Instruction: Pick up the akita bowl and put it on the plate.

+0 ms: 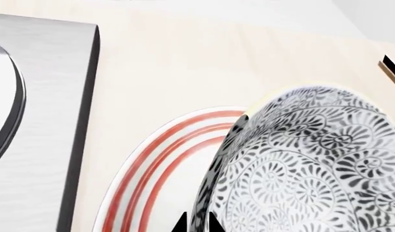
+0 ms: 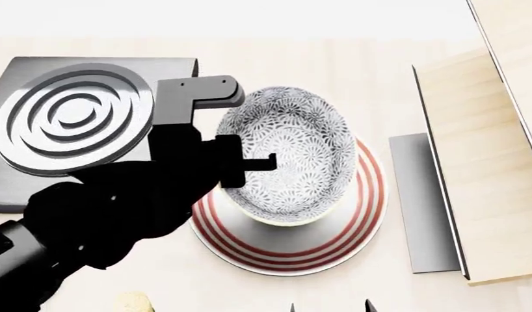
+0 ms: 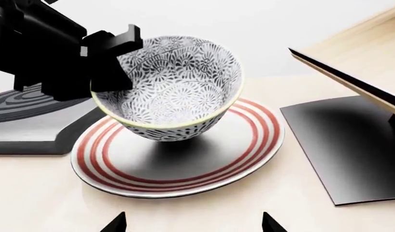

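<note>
The akita bowl (image 2: 288,153), white with a dense dark floral pattern and a pale rim, hangs tilted over the middle of the plate (image 2: 292,250). It seems to sit just above the plate, with a dark shadow under its foot; I cannot tell whether they touch. The plate is white with red rings (image 3: 178,179). My left gripper (image 1: 197,224) is shut on the bowl's rim (image 1: 214,159), one finger inside and one outside. In the right wrist view the left gripper (image 3: 110,63) grips the bowl (image 3: 175,92) on the burner side. My right gripper (image 3: 192,223) stands open and empty, just short of the plate.
A grey square burner (image 2: 75,117) with concentric rings lies left of the plate, close behind my left arm. A dark grey slab (image 2: 422,201) and a raised wooden board (image 2: 478,162) stand right of the plate. A small yellowish object (image 2: 134,302) lies at the near edge.
</note>
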Robot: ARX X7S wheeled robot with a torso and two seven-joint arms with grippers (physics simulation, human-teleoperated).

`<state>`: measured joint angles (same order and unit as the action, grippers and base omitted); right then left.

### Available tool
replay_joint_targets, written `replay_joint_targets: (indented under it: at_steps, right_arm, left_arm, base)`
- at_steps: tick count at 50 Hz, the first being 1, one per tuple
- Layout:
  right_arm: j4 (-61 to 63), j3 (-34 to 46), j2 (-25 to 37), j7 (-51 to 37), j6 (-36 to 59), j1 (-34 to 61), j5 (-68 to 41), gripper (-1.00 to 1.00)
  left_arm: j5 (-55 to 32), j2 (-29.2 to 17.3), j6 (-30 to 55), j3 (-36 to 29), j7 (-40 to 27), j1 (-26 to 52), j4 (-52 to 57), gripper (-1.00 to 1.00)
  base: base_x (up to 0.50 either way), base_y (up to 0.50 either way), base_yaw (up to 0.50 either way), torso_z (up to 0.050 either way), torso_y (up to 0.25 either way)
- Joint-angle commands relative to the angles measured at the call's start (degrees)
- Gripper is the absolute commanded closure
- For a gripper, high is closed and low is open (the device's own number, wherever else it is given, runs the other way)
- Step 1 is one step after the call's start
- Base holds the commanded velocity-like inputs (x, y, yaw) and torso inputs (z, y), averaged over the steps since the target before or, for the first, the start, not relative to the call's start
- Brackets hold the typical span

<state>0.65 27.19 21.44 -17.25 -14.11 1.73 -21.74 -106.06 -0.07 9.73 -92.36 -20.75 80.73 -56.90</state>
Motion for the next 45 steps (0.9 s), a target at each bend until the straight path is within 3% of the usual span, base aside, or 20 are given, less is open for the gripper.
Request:
replay_joint_targets:
  at_steps: [1, 45]
  right_arm:
    - [-0.1, 0.1, 0.0, 0.0, 0.1, 0.2, -0.2, -1.00]
    - [-0.9, 0.7, 0.0, 0.9, -1.2, 0.0, -0.8, -1.00]
  left_arm:
    - [1.5, 0.1, -0.1, 1.0, -0.8, 0.6, 1.0, 1.00]
    - [3.9, 0.1, 8.7, 1.1, -2.9, 1.3, 1.1, 1.00]
  base:
    - [0.00, 0.00, 0.00, 0.000, 0.000]
    - [0.00, 0.00, 0.00, 0.000, 0.000]
